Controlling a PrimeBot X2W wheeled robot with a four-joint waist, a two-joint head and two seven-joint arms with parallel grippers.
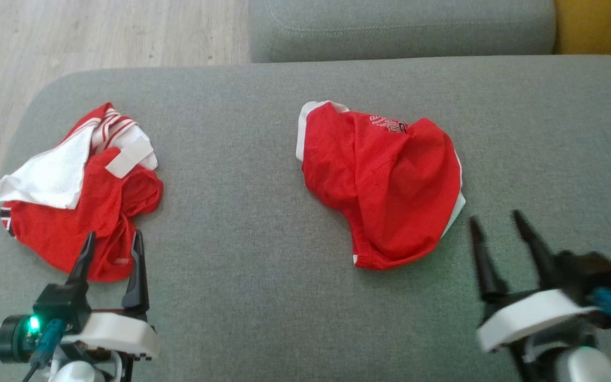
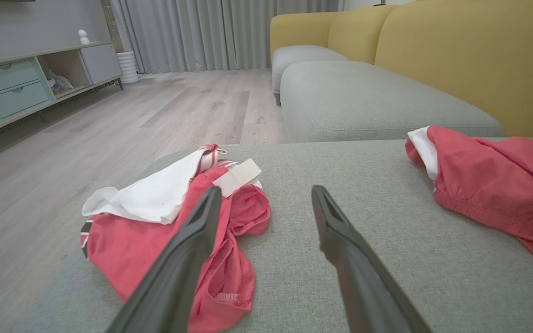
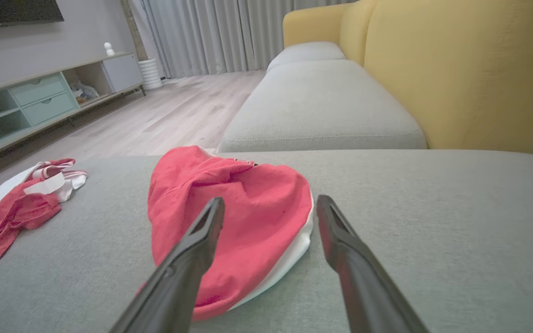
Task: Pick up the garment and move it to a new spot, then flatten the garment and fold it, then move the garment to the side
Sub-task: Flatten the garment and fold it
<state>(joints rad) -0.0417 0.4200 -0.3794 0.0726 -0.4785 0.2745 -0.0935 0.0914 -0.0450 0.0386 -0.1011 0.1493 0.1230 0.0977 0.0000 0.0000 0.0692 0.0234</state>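
A grey sofa seat (image 1: 263, 276) spreads across the head view, with wood floor (image 1: 98, 32) at the upper left. Two garments lie on the seat, well apart: a crumpled red-and-white garment (image 1: 83, 212) at left and a red garment (image 1: 390, 180) at centre. There are two grippers. The left gripper (image 1: 113, 236), lower left, has its tips over the crumpled garment's near edge. The right gripper (image 1: 496, 217), lower right, is just beside the red one. Both jaws stand wide, holding nothing. The wrist views add a yellow backrest (image 3: 470, 69), grey curtains (image 2: 201, 32) and a low cabinet (image 2: 12, 88).
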